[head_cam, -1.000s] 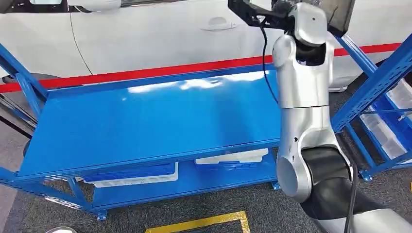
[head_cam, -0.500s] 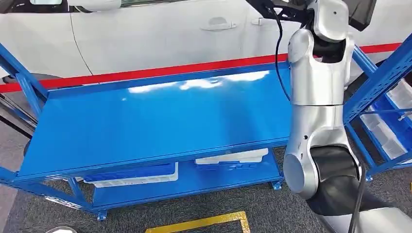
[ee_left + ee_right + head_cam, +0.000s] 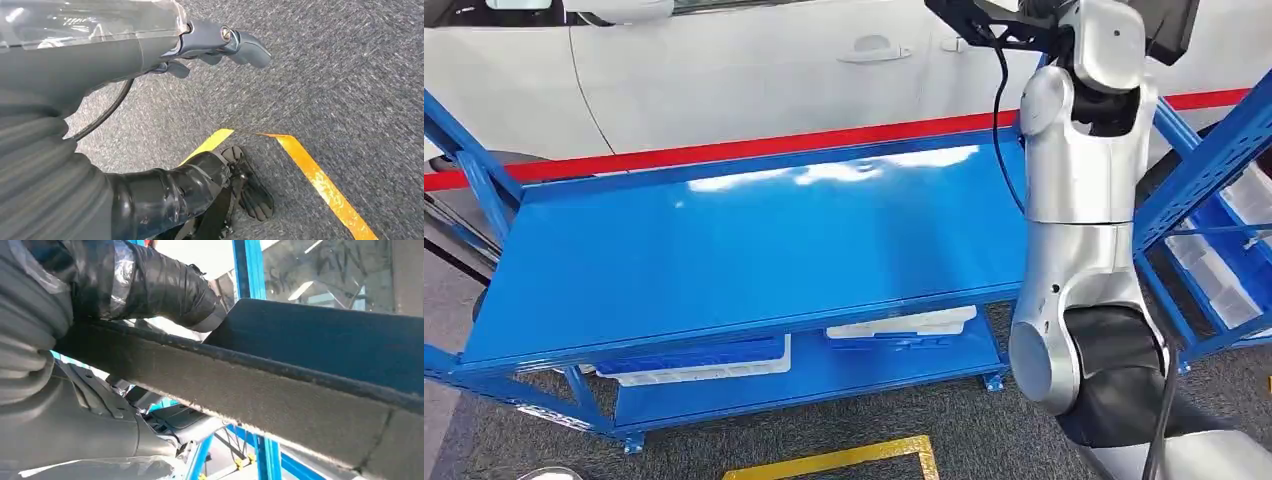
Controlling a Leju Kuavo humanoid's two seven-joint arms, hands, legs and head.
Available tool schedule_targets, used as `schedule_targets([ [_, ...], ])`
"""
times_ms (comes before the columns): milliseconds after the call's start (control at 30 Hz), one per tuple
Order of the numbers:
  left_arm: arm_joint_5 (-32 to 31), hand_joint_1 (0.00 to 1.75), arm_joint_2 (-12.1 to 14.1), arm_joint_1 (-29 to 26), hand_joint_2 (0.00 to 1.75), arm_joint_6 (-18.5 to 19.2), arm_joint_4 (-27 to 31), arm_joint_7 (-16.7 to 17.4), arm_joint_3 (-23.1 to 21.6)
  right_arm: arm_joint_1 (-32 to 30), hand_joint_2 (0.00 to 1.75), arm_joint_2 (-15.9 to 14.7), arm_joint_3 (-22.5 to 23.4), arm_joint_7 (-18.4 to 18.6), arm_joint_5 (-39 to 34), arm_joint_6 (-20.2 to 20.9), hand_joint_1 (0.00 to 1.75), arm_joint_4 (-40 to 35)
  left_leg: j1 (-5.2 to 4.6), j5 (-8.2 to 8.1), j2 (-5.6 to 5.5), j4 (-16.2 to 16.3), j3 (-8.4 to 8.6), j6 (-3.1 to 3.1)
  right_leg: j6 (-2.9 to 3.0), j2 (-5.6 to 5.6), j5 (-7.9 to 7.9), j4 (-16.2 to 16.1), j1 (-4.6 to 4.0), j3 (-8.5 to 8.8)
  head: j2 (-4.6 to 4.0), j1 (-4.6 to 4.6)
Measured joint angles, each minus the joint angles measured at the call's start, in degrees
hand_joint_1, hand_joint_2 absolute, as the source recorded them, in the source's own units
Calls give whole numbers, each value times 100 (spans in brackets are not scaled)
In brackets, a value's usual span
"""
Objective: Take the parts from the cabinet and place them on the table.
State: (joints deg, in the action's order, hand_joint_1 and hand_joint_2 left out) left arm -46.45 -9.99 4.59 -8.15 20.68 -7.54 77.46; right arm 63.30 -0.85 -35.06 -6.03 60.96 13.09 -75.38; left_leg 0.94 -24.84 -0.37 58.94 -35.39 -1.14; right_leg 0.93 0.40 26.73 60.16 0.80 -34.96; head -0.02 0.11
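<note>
My right arm (image 3: 1079,200) is raised at the right of the head view, over the right end of the blue table (image 3: 724,250). My right hand (image 3: 100,290) grips a flat dark panel (image 3: 280,385) with a felt-like edge, its taped thumb lying over the upper face. In the head view the panel (image 3: 1169,30) sticks out at the top edge, next to the blue cabinet (image 3: 1214,150). My left hand (image 3: 220,42) hangs over grey carpet with its fingers apart and nothing in it.
The table top is bare and glossy. Its lower shelf carries two blue-and-white bins (image 3: 694,362). White bins (image 3: 1214,280) sit on the cabinet's lower shelves. A white car (image 3: 724,70) stands behind the table. Yellow tape (image 3: 844,458) marks the floor in front.
My right arm has swung to the right and a little upward with the panel, towards the cabinet side. In the last half second it has barely moved.
</note>
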Motion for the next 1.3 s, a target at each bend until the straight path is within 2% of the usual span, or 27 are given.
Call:
schedule_targets([
  [300,42,0,37,28,175,-70,-125,140,0,-3,175,-35,-142,2,-9,-9,175,-111,0,0,-1,0,-1,0,0,-1,0,0,0,0,0,0],
  [467,-20,0,39,40,175,-11,-136,138,-2,2,175,-50,-291,-120,-105,-28,175,-227,0,0,0,0,0,0,0,0,0,1,-1,0,0,0],
  [733,-175,0,39,42,175,-4,-149,142,-61,104,175,-33,-520,-308,-932,242,175,-350,0,0,-1,-1,-3,0,0,-2,0,2,0,0,0,0],
  [1000,-199,0,33,43,175,79,-149,127,-98,301,175,122,-717,-301,-1635,470,175,-527,0,0,-4,-2,-3,0,-3,-4,3,2,-1,0,0,0],
  [1300,-223,0,13,43,175,129,-149,127,-101,385,175,188,-837,-326,-1998,544,175,-658,0,0,-7,-1,-4,0,-4,-8,3,1,1,2,0,0],
])
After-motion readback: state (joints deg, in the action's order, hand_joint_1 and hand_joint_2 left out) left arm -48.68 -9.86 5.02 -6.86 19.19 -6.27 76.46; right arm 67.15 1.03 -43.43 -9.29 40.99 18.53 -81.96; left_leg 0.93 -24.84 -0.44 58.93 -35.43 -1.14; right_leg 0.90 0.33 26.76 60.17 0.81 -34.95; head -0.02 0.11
